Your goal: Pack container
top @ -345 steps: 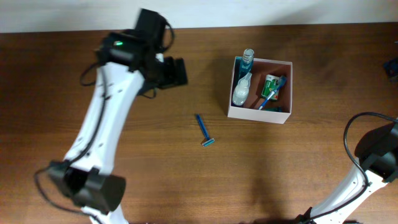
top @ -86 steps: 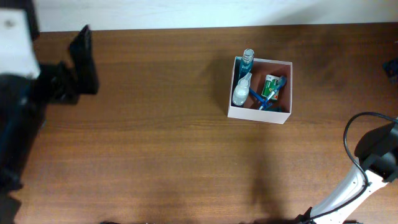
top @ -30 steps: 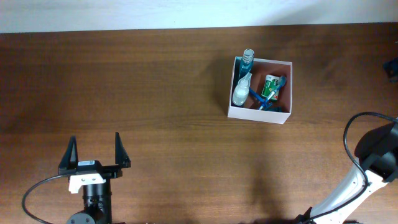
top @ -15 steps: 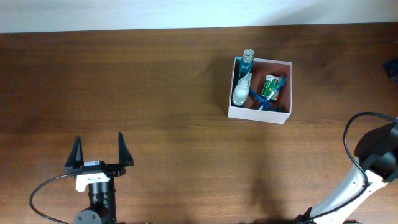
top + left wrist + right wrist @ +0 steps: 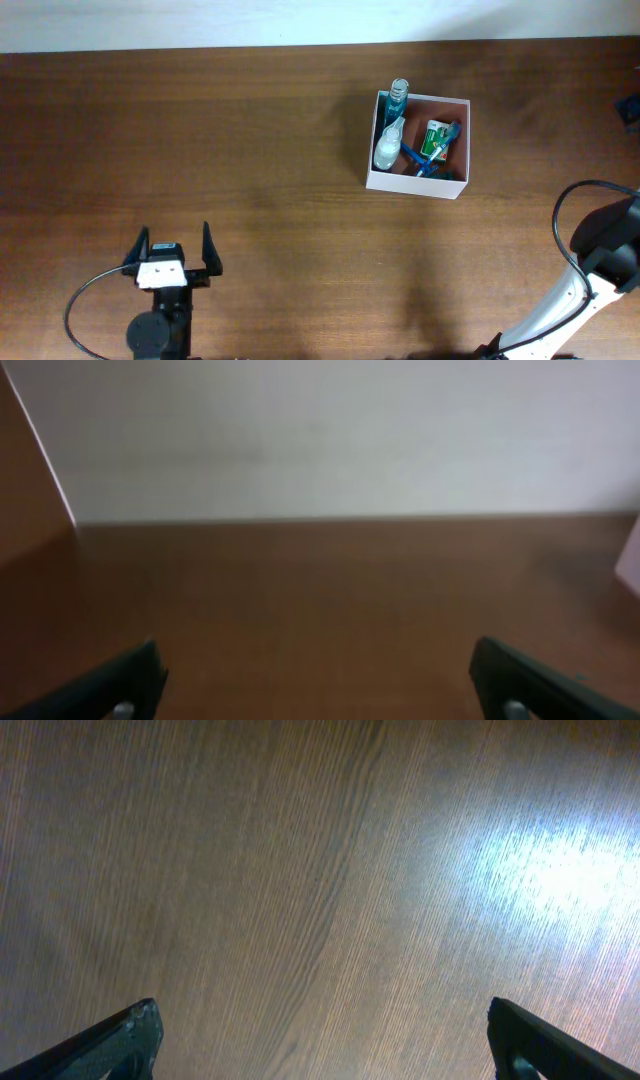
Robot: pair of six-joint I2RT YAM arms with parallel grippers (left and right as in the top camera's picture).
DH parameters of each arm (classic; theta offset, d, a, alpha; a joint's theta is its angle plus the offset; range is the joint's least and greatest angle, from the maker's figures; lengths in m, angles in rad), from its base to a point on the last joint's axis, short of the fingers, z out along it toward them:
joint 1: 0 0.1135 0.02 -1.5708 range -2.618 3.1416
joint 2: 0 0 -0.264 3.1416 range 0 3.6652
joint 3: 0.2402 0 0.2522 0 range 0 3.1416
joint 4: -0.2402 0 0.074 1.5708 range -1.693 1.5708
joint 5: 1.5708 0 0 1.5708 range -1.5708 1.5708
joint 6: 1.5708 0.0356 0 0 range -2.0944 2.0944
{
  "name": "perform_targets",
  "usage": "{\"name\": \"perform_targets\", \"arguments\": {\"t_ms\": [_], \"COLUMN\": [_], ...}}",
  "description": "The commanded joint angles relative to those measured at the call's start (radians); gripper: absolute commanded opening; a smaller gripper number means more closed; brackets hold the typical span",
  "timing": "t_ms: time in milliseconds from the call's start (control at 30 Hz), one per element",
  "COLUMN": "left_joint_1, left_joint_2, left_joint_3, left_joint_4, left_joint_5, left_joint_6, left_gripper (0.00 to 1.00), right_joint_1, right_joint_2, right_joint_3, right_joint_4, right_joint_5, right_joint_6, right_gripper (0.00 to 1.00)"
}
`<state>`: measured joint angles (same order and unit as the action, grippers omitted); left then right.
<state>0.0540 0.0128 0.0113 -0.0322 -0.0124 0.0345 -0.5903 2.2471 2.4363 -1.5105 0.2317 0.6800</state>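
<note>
Prob. robot lab: wood table (image 5: 300, 200), plain white wall (image 5: 320, 430), cabled arm (image 5: 610, 250).

left claw (image 5: 318, 682): blurred, cut off below | right claw (image 5: 322, 1038): cut off below

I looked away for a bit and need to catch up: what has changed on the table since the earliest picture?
The blue razor has gone from the tabletop into the container. The left gripper, open and empty, has pulled back from the far left to the near edge. The container and right arm stayed put.
</note>
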Motion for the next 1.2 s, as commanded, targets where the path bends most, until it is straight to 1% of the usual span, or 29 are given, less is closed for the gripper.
{"name": "perform_targets", "arguments": {"t_ms": [0, 233, 1167], "left_joint_1": [0.006, 0.006, 0.006], "left_joint_2": [-0.008, -0.008, -0.008], "left_joint_3": [-0.002, -0.002, -0.002], "left_joint_4": [-0.050, -0.051, -0.051], "left_joint_5": [0.024, 0.015, 0.016], "left_joint_6": [0.011, -0.053, -0.052], "left_gripper": [0.99, 0.99, 0.99], "right_joint_1": [0.000, 0.000, 0.000], "right_joint_2": [0.005, 0.005, 0.005], "right_joint_3": [-0.004, -0.004, -0.004], "right_joint_4": [0.000, 0.001, 0.001], "right_joint_5": [0.016, 0.016, 0.016], "right_joint_6": [0.002, 0.001, 0.002], "right_gripper": [0.99, 0.99, 0.99]}}
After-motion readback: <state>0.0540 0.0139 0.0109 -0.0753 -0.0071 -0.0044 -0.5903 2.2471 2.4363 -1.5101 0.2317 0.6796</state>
